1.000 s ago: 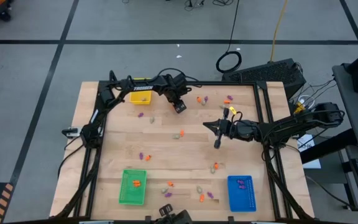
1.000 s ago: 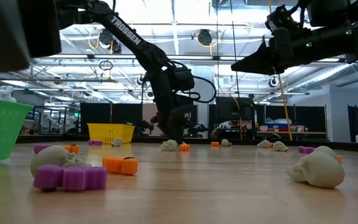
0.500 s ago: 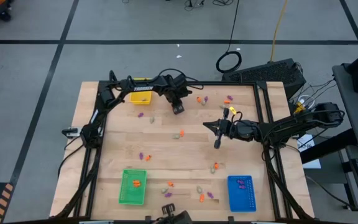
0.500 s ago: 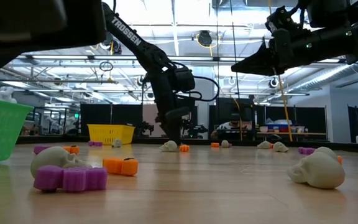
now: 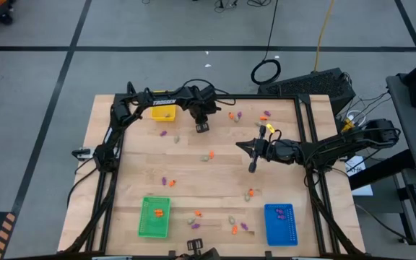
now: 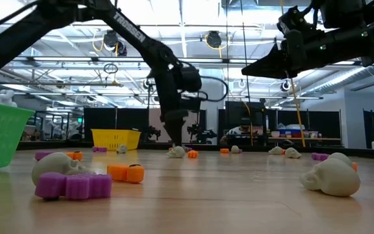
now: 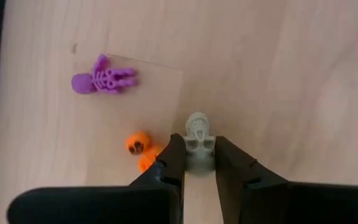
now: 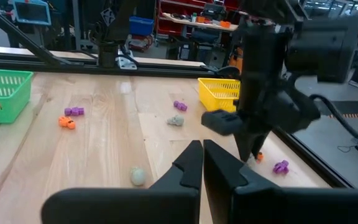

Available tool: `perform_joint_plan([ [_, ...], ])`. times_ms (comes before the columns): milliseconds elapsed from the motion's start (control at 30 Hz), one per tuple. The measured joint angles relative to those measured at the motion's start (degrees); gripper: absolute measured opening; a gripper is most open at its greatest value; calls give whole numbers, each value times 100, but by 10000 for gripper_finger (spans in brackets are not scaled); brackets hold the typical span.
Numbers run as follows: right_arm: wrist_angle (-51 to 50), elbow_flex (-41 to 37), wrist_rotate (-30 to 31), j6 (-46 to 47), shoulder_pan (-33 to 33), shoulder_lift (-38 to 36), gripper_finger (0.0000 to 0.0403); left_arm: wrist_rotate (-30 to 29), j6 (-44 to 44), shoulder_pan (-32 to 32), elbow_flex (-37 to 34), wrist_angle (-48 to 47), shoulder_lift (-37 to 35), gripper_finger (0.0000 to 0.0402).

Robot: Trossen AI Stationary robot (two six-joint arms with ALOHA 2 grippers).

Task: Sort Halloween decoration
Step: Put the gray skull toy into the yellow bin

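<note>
Small Halloween decorations in orange, purple and beige-grey lie scattered over the wooden table (image 5: 193, 173). My left gripper (image 5: 201, 126) is at the far middle of the table, just right of the yellow tray (image 5: 163, 112), and is shut on a beige-grey skull-faced figure (image 7: 197, 140). A purple skeleton (image 7: 104, 79) and an orange pumpkin (image 7: 139, 144) lie on the table close beside it. My right gripper (image 5: 251, 167) hangs shut and empty above the table's middle; its shut fingers (image 8: 202, 155) show in the right wrist view. My left gripper pinches the beige-grey figure's lower half (image 7: 197, 160) between its two fingertips (image 7: 174, 158), one on each side, coming from above and pointing down. The figure's head (image 7: 197, 124) sticks out past the tips. Whether it is clear of the table, I cannot tell.
A green tray (image 5: 154, 217) with an orange piece inside stands at the near left. A blue tray (image 5: 280, 224) with purple pieces stands at the near right. More trinkets lie near the front edge, among them a skull (image 6: 333, 177) and a purple piece (image 6: 73, 185).
My left gripper has shifted a little toward the table's left edge, staying low over the table near the yellow tray. My right arm has kept still.
</note>
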Motion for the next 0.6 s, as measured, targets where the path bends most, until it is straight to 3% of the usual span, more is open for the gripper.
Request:
perform_joint_plan([
  [400, 2, -1, 0, 17, -1, 0, 0, -359, -217, 60, 7, -1291, -1330, 47],
  [600, -43, -2, -1, 68, 0, 2, 0, -659, -645, 424, -152, -2006, -1918, 47],
])
